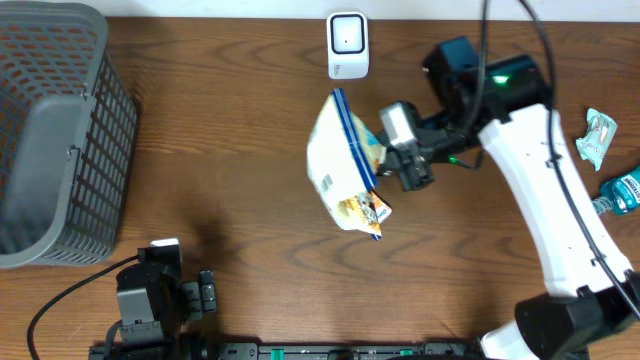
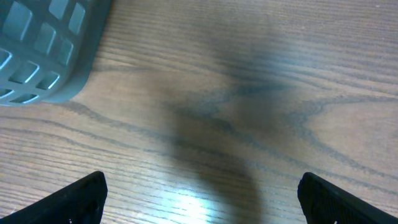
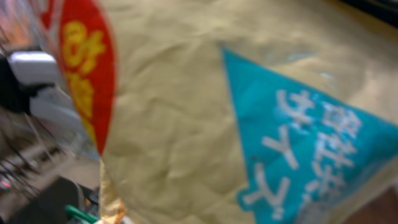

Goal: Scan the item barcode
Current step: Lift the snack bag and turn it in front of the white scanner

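Right wrist view: the snack bag [image 3: 186, 124] fills the frame, out of focus, with its edges cut off. The fingers of the right hand [image 1: 383, 163] are hidden behind it.

Left wrist view: only the fingertips of the left hand [image 2: 202, 202] show, at the bottom edge. The basket [image 2: 43, 50] is cropped at the top-left corner.

Overhead view: the teal bottle [image 1: 622, 192] is cut by the right edge.

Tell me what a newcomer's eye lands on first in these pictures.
The crinkled snack bag stands out first. It is pinched in the shut right claw mid-table and fills the whole right wrist view. Just beyond it, at the far edge of the wooden table, sits the white scanner. A grey mesh basket takes up the left side, and the left claw waits wide open at the near edge.
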Tool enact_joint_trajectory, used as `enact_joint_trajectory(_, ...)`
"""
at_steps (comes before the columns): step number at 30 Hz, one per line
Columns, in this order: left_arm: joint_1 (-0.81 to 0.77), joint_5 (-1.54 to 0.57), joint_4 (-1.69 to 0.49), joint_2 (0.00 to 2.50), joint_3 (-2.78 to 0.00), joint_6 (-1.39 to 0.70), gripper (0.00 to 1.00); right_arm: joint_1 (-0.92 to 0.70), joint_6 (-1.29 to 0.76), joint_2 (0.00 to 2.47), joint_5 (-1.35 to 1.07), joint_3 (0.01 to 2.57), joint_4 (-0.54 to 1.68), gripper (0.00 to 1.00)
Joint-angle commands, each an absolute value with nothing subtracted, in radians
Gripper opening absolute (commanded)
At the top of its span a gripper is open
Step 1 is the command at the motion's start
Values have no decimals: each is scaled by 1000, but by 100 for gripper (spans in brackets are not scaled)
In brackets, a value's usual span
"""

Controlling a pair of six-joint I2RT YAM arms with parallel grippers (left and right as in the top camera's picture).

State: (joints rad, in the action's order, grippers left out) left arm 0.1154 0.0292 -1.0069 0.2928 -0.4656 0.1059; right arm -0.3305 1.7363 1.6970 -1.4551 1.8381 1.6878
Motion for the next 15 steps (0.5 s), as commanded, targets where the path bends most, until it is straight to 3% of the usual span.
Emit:
enact_joint_trajectory(1, 112, 35, -1009, 292, -466, 115, 98, -328, 1837, 1629, -1409, 1816, 1698, 1)
enact_joint_trajectory(9, 112, 35, -1009, 292, -466, 115, 98, -335, 1820, 1522, -1187, 1771, 1698, 1)
enact_joint_trajectory(15, 112, 35, -1009, 292, -466, 115, 98, -335, 1487, 1557, -925, 1723, 1634, 1)
